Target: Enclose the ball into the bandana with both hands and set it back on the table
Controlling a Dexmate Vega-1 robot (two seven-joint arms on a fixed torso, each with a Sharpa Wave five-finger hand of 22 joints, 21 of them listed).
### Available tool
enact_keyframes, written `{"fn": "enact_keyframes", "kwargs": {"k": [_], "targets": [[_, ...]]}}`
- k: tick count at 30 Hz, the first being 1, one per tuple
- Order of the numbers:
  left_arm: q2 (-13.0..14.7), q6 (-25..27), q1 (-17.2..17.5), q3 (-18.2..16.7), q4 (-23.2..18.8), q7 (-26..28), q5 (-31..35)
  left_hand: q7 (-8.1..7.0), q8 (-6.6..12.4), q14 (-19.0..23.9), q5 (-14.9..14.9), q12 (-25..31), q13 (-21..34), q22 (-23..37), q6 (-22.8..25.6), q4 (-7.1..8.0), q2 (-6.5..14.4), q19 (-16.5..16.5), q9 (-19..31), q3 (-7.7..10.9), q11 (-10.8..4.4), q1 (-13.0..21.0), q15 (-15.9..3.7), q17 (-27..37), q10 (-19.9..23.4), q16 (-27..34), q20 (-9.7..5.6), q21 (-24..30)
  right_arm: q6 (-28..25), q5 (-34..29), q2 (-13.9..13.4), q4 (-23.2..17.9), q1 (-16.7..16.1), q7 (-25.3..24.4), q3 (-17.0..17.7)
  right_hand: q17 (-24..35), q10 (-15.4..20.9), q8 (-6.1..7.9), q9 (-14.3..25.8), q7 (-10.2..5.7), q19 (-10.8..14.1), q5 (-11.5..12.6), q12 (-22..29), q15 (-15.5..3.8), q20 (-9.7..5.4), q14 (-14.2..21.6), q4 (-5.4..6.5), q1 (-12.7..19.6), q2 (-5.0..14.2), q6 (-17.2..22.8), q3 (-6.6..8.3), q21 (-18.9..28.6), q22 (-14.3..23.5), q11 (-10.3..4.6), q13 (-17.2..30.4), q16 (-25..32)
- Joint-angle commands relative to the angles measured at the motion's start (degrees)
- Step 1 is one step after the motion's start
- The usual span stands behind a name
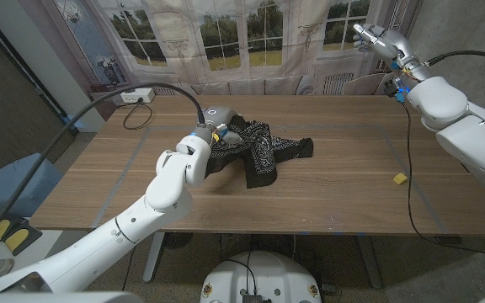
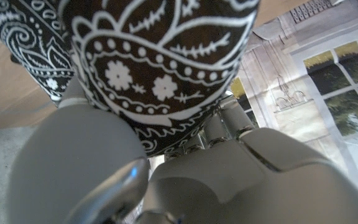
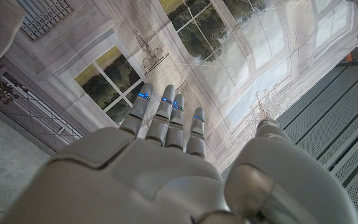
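Left hand [image 1: 211,128] is down at the near-left edge of the black paisley-printed cloth bandana [image 1: 263,151], and from the head view I can't tell whether its fingers are clamped on the fabric. My left wrist camera shows the bandana [image 2: 160,62] bulging round and taut right against the hand [image 2: 185,180]; I see fabric pressed against the fingers but no clear grip.

Going by size: the long wooden table [image 1: 352,181] spans the scene, backed by a printed backdrop of windows and trees [image 1: 226,34]. The bandana lies bunched around the table's middle, one corner trailing toward me. The ball itself is hidden; I can only make out that rounded bulge under the cloth.

Right hand [image 1: 375,38] is raised high, well apart from the table, against the backdrop. Its wrist camera shows the fingers [image 3: 166,115] straight, slightly spread, holding nothing.

Smallest, a yellow block [image 1: 400,178] sits near the table's right edge.
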Motion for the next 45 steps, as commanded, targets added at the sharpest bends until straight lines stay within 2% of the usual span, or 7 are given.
{"fn": "enact_keyframes", "kwargs": {"k": [1,24,27,29,30,35,45], "targets": [[1.8,4.4,9.0,-6.0,-10.7,5.4,7.6,-1.05,0.56,8.4,0.6,0.7,4.5,0.0,1.0,3.34,16.6,1.6,0.2,4.16,-4.21,17.7,-14.22,0.6,3.9,0.2,-2.18,0.5,2.5,-0.1,0.4,0.7,0.8,1.2,-0.4,-0.1,0.4,0.11,0.0,0.07,0.3,0.2,0.0,-0.15,0.18,0.0,-0.03,0.2,0.36,0.5,-0.29,-0.2,0.1,0.09,0.1,0.1],[-7.5,-4.0,22.5,-15.2,-19.8,11.4,29.8,-1.97,0.98,8.6,0.6,1.9,5.7,0.1,1.0,3.29,16.3,0.2,0.1,4.11,-5.21,18.5,-15.2,2.7,3.2,-0.3,-2.82,1.5,4.8,-0.2,0.7,0.6,0.2,1.8,0.7,-0.6,0.6,-0.01,-0.1,0.04,0.7,0.2,-0.1,-0.36,0.2,0.1,-0.26,0.0,0.41,0.6,-0.63,-0.8,0.1,-0.14,-0.2,0.2],[-7.1,-8.6,25.8,-21.2,-21.0,19.8,13.9,-2.28,1.03,8.7,0.6,2.0,5.6,0.1,1.0,3.23,16.2,0.0,0.0,4.13,-5.46,18.6,-15.41,2.8,3.3,-0.4,-2.92,1.6,5.7,-0.1,0.9,1.2,0.2,2.1,0.6,-0.7,0.6,-0.02,-0.1,0.05,0.7,0.2,-0.1,-0.41,0.2,0.1,-0.3,0.1,0.41,0.6,-0.65,-0.9,0.1,-0.16,-0.2,0.2],[-7.4,-16.1,27.9,-26.2,-18.5,33.2,1.3,-2.31,1.14,8.9,0.7,2.0,5.5,0.1,1.1,3.13,16.0,0.0,0.0,4.11,-5.71,18.7,-15.63,3.0,3.2,-0.5,-3.06,1.7,5.3,0.2,1.1,1.4,0.5,2.3,0.4,-0.7,0.7,-0.01,-0.1,0.03,0.8,0.2,-0.1,-0.47,0.2,0.1,-0.29,0.0,0.49,0.6,-0.65,-0.9,0.2,-0.11,-0.2,0.2],[-7.5,-15.3,27.9,-26.5,-19.2,30.4,0.2,-2.35,1.3,8.9,0.7,2.0,5.4,0.1,1.5,3.03,15.9,-0.1,0.0,4.11,-5.68,18.8,-15.67,3.0,3.2,-0.5,-3.11,1.8,5.3,0.1,1.1,1.6,0.8,2.4,0.2,-0.7,0.7,-0.03,-0.1,0.05,0.8,0.2,-0.1,-0.44,0.2,0.2,-0.29,0.0,0.49,0.6,-0.67,-0.9,0.2,-0.12,-0.2,0.2],[-8.4,-25.4,28.3,-31.2,-15.0,39.1,-15.4,-2.14,1.73,9.4,0.7,2.3,5.5,0.2,2.3,2.71,15.6,-0.4,-0.1,4.06,-5.81,19.4,-15.79,3.5,3.3,-0.7,-3.45,2.2,4.9,0.2,1.1,2.1,1.9,3.2,-0.6,-0.8,0.7,-0.05,-0.1,0.09,0.8,0.3,-0.1,-0.47,0.2,0.2,-0.35,0.0,0.53,0.6,-0.72,-1.1,0.2,-0.16,-0.3,0.3],[-9.0,-33.5,24.2,-31.1,-8.1,42.1,-28.8,-2.4,2.01,8.5,0.8,2.7,5.4,0.2,2.7,2.51,14.9,-1.7,-0.3,3.72,-6.08,20.2,-15.71,4.3,3.7,-1.6,-3.41,2.7,5.2,0.1,1.6,4.1,4.5,4.4,-2.4,-1.0,0.8,-0.05,-0.1,0.17,1.0,0.3,-0.1,-0.62,0.18,0.3,-0.43,0.0,0.68,0.7,-0.77,-1.3,0.2,-0.29,-0.3,0.3]]}}
